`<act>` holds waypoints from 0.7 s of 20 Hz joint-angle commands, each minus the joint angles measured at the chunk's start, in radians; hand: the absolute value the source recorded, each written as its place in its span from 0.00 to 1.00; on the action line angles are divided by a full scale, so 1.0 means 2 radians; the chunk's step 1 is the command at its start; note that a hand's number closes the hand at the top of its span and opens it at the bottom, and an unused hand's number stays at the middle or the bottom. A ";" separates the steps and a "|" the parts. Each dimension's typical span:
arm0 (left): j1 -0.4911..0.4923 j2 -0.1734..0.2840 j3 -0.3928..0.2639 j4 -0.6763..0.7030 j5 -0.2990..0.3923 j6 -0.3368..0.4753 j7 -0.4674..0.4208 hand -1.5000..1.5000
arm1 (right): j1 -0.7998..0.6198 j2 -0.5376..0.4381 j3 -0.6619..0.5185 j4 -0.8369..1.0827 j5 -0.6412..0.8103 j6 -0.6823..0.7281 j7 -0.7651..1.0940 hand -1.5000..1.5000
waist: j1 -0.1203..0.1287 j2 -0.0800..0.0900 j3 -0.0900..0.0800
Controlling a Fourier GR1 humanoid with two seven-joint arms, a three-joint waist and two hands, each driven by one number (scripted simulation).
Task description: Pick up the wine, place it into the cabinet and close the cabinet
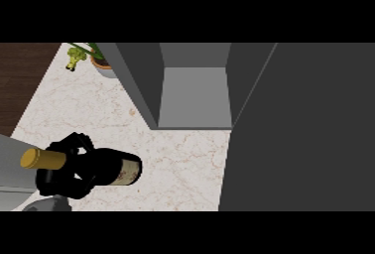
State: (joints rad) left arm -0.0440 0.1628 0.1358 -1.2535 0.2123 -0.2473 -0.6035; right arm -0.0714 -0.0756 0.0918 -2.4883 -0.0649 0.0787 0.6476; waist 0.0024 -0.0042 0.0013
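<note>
Head view shows the left hand (67, 171) at about eight o'clock, black fingers curled round the neck and shoulder of the wine (110, 167). That bottle lies tilted, gold cap (41, 158) toward nine o'clock and dark body toward three, held over the marble counter (183, 163). From the hand, the open cabinet (194, 99) sits up at one o'clock, well apart, its door (300, 129) swung out and filling the right side. I'd judge the risk is the bottle's base clipping the cabinet's left wall on the way in, since it rides sideways. Its forearm enters at the lower left edge, wrist bent inward. A plant (92, 55) stands at eleven o'clock. No right hand shows
</note>
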 commanded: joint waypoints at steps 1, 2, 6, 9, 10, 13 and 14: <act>0.026 -0.017 -0.019 -0.087 0.019 0.001 0.053 1.00 | 0.047 0.007 0.008 -0.068 -0.036 0.007 0.008 0.00 | -0.001 0.000 0.000; 0.032 -0.013 -0.026 -0.130 0.029 -0.001 0.093 1.00 | 0.031 0.013 0.010 -0.040 -0.015 -0.001 -0.004 0.00 | 0.001 0.000 0.000; 0.069 -0.032 -0.053 -0.231 0.029 0.027 0.149 1.00 | -0.021 -0.003 -0.015 -0.023 -0.027 -0.005 0.028 0.00 | 0.002 0.001 0.000; 0.049 -0.044 -0.077 -0.263 0.013 0.061 0.207 1.00 | 0.021 0.018 0.015 -0.039 -0.008 -0.008 0.003 0.00 | -0.001 0.001 0.000; 0.042 -0.032 -0.076 -0.280 0.009 0.063 0.227 1.00 | -0.007 0.013 0.002 -0.013 -0.019 -0.006 0.001 0.00 | 0.000 0.001 0.000; 0.004 -0.053 -0.108 -0.288 -0.010 0.088 0.270 1.00 | 0.038 0.002 -0.014 -0.051 -0.052 0.016 -0.002 0.00 | -0.004 0.001 0.000; 0.025 -0.056 -0.120 -0.320 -0.005 0.088 0.292 1.00 | 0.041 0.011 -0.017 -0.035 -0.046 0.012 -0.020 0.00 | -0.002 0.001 0.000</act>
State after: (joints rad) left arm 0.0117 0.0683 -0.0490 -1.7789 0.2091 -0.1074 -0.1507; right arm -0.0433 -0.0562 0.0952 -2.4830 -0.0642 0.0923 0.6116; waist -0.0013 -0.0027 0.0007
